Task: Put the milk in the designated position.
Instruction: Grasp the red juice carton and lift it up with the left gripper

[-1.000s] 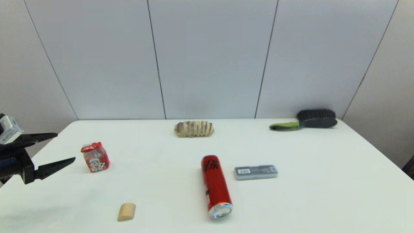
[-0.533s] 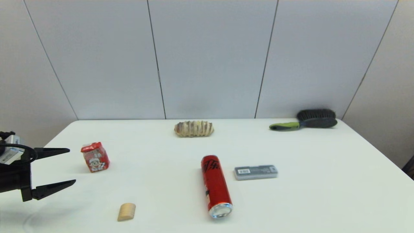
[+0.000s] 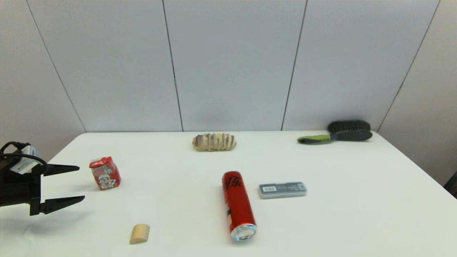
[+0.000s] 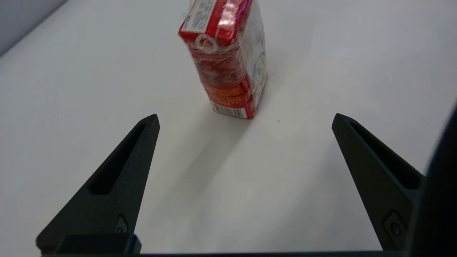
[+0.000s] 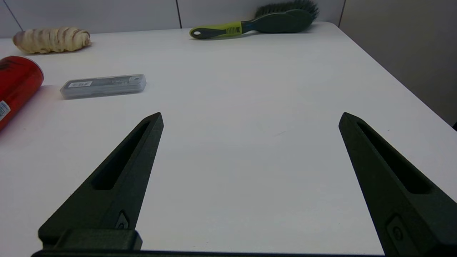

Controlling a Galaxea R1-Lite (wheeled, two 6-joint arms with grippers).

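Red boxy milk carton (image 3: 105, 173) stood upright, long axis vertical, just beyond the left gripper (image 3: 80, 182); black fingers spread wide, empty, flanking its line. Right gripper (image 5: 250, 119) idle, also wide.

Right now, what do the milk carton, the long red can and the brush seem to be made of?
The milk carton looks like printed paperboard under clear glossy film: wrinkles and glare show. The long red can seems to be painted metal, with a bare silvery end rim. The brush seems to be plastic, matte green and dark grey, with dark bristles; whether these are synthetic cannot be told.
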